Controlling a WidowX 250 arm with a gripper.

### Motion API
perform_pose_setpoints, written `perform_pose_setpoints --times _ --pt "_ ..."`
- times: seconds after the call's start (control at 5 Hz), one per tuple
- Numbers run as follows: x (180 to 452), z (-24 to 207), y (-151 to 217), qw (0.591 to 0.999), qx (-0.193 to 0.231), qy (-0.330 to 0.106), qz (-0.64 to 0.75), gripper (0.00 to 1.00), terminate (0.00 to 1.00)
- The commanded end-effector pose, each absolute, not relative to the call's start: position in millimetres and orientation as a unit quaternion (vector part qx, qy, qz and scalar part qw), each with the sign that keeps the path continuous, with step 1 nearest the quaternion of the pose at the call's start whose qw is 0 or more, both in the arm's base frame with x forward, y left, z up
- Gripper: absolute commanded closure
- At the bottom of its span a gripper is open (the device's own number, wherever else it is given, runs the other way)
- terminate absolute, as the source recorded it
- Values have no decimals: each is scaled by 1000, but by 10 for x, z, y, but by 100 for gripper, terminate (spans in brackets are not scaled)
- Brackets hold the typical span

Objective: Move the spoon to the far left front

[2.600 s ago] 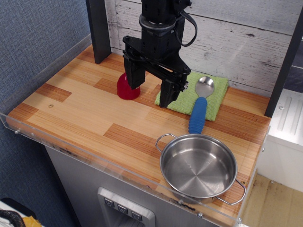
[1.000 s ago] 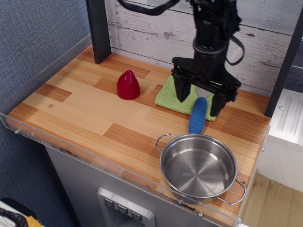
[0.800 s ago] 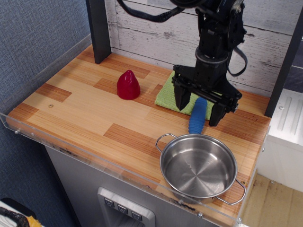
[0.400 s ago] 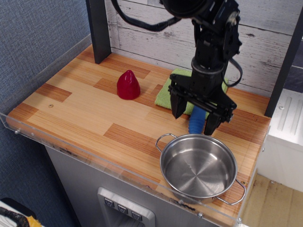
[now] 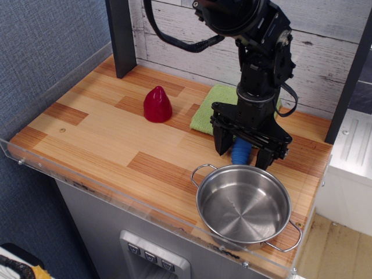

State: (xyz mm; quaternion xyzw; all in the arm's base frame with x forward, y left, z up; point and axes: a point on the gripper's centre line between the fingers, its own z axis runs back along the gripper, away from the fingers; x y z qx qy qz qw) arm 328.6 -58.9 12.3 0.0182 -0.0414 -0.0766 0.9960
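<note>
Dropped lower just now, the gripper (image 5: 242, 154) straddles the spoon (image 5: 240, 153) handle with jaws spread and nothing held yet — spoon's near the pot (image 5: 243, 207), partly on the green cloth (image 5: 210, 112) — so the grab looks next.

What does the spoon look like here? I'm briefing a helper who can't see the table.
Start at the steel pot at the wooden table's front right. Just behind its rim, under the black tool, a thick ribbed handle pokes out: that is the spoon. It is the only bright-blue thing here.
</note>
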Motion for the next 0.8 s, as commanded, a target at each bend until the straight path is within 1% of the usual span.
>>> perform_pose_setpoints --times 0.0,0.2,0.4,0.6 --pt "3311 125 -554 997 12 -51 -65 100 0" --pt "3304 136 -551 996 12 -48 -70 100 0" --pt "3310 221 -572 995 9 -60 -78 100 0" --pt "3328 437 -564 993 12 -89 -73 100 0"
